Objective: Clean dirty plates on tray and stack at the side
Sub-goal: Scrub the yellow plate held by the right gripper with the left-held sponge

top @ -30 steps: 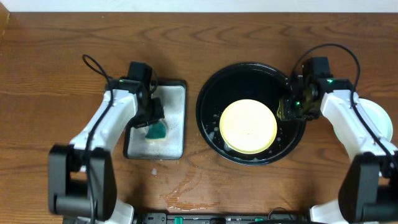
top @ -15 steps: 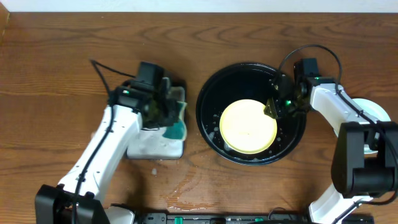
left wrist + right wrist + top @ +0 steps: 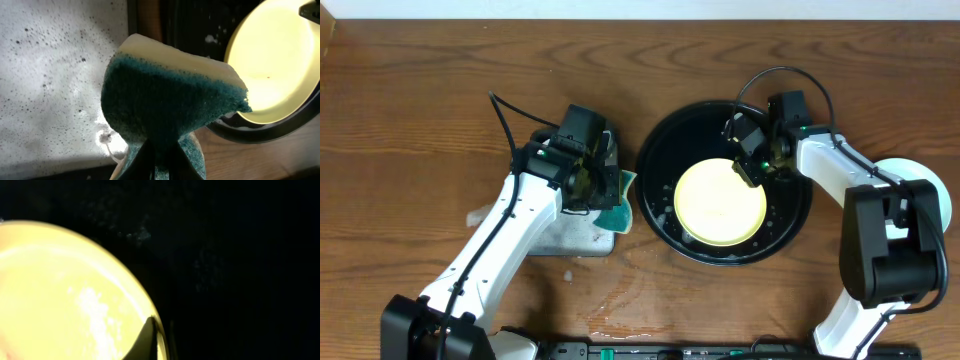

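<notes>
A yellow plate [image 3: 718, 205] lies in the round black tray [image 3: 665, 150]. My right gripper [image 3: 748, 166] is at the plate's upper right edge. In the right wrist view the fingertips are at the plate's rim, and the jaws are almost shut. My left gripper [image 3: 608, 192] is shut on a green and yellow sponge [image 3: 170, 100] and holds it just left of the tray's rim [image 3: 250, 132]. Pale mint plate [image 3: 925, 190] sits on the table at the far right, partly hidden by my right arm.
A rectangular silver-grey tray with foam [image 3: 578, 238] lies under my left arm; its foamy floor [image 3: 50, 75] shows in the left wrist view. A wet patch [image 3: 620, 300] is on the wooden table near the front edge.
My left gripper has lifted the sponge off the silver tray and carried it right to the black tray's rim. My right gripper has moved left onto the yellow plate's upper right edge.
</notes>
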